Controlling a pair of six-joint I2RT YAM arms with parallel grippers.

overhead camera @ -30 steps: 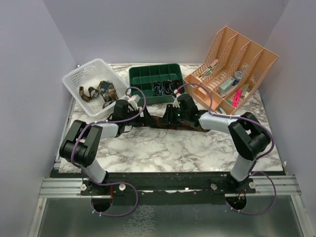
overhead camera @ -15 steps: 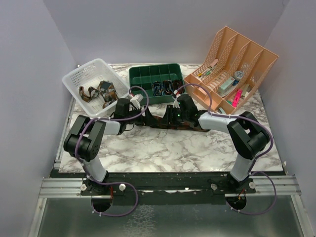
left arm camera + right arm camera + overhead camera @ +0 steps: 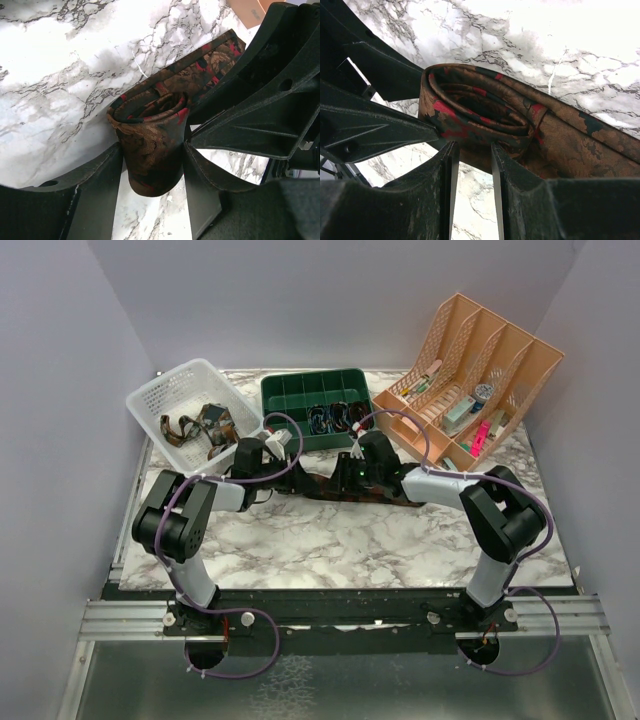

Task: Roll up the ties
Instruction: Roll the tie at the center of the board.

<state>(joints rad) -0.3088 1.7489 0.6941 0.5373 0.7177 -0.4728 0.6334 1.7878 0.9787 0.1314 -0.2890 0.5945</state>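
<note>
Now | tie roll [image 3: 150, 120] inside left claw [image 3: 152, 148] | right claw [image 3: 472, 148] part open

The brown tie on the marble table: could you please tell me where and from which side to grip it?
Take the coiled end across its rounded sides, from the side away from the tail, as the left gripper does: the coil is thick, the tail lies flat.

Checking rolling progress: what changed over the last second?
The left gripper, shut on the rolled tie, edged right, its elbow swinging inward. The right gripper, part open at the tie, stayed put, as did the white basket, green tray and file organizer.
</note>
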